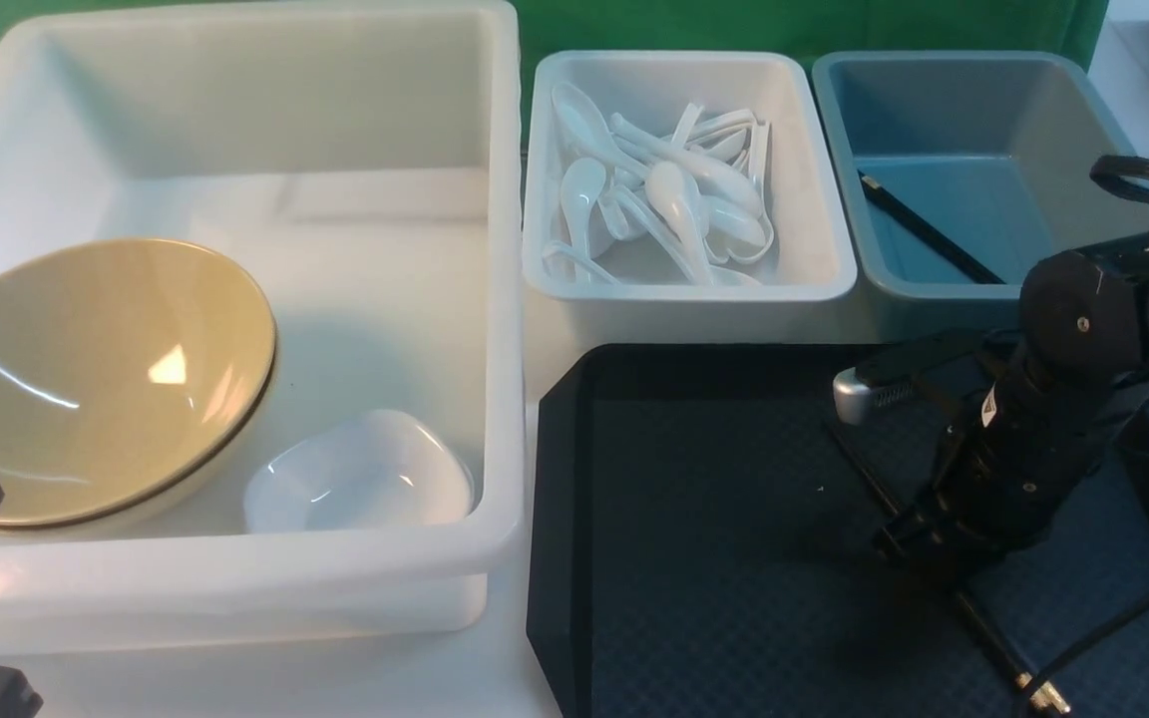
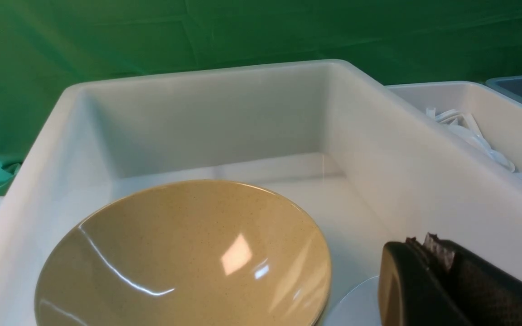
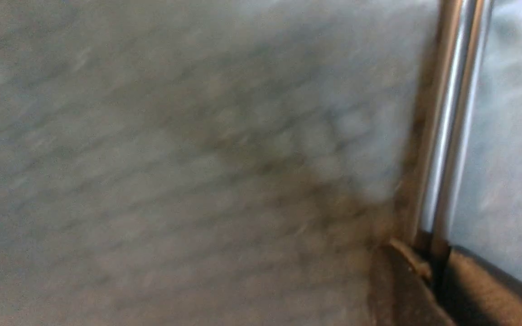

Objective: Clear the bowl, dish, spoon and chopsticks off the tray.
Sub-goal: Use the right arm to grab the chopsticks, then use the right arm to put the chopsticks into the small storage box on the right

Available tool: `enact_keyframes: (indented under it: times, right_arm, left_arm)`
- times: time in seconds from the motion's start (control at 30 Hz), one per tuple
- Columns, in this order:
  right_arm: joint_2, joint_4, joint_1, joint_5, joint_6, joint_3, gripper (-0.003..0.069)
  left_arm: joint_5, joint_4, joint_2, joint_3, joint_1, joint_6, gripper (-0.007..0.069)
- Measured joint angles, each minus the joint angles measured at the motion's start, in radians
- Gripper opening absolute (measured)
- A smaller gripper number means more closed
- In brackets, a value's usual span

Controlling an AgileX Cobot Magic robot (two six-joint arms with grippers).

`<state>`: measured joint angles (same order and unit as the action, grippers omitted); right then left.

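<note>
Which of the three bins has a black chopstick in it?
The blue-grey bin on the right: a black chopstick lies slanted in it. The small white bin holds spoons; the large white bin, a bowl and dish.

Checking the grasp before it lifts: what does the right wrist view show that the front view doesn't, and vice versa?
Right wrist only: up close, the chopsticks running into the narrow gap of the right hand. Front only: the bowl and dish in the large white bin, the spoons in the small white bin. Both: chopsticks, right hand, black tray.
</note>
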<state>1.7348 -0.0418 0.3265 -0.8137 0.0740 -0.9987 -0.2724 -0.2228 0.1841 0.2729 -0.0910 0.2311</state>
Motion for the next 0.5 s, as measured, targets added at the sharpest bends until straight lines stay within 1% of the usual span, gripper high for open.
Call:
enact_keyframes:
  times: [0.2, 0.3, 0.37, 0.43, 0.47, 0.5]
  right_arm:
    - [-0.146, -0.007, 0.002, -0.036, 0.064, 0.003, 0.0132]
    - [-0.246, -0.007, 0.002, -0.097, 0.133, 0.003, 0.0132]
    - [-0.286, -0.003, 0.002, -0.102, 0.156, 0.003, 0.0132]
    - [-0.333, 0.027, 0.002, -0.069, 0.159, -0.007, 0.0132]
    - [-0.355, 0.055, 0.002, -0.014, 0.151, -0.018, 0.0132]
    - [-0.359, 0.068, 0.002, -0.014, 0.149, -0.024, 0.0132]
  left_arm:
    - [0.0, 0.0, 0.0, 0.0, 0.0, 0.01, -0.0006]
    - [0.0, 0.0, 0.0, 0.0, 0.0, 0.012, -0.0006]
    - [0.0, 0.0, 0.0, 0.0, 0.0, 0.012, -0.0006]
    - [0.0, 0.0, 0.0, 0.0, 0.0, 0.012, -0.0006]
    - [0.0, 0.0, 0.0, 0.0, 0.0, 0.012, -0.0006]
    - [0.0, 0.0, 0.0, 0.0, 0.0, 0.012, -0.0006]
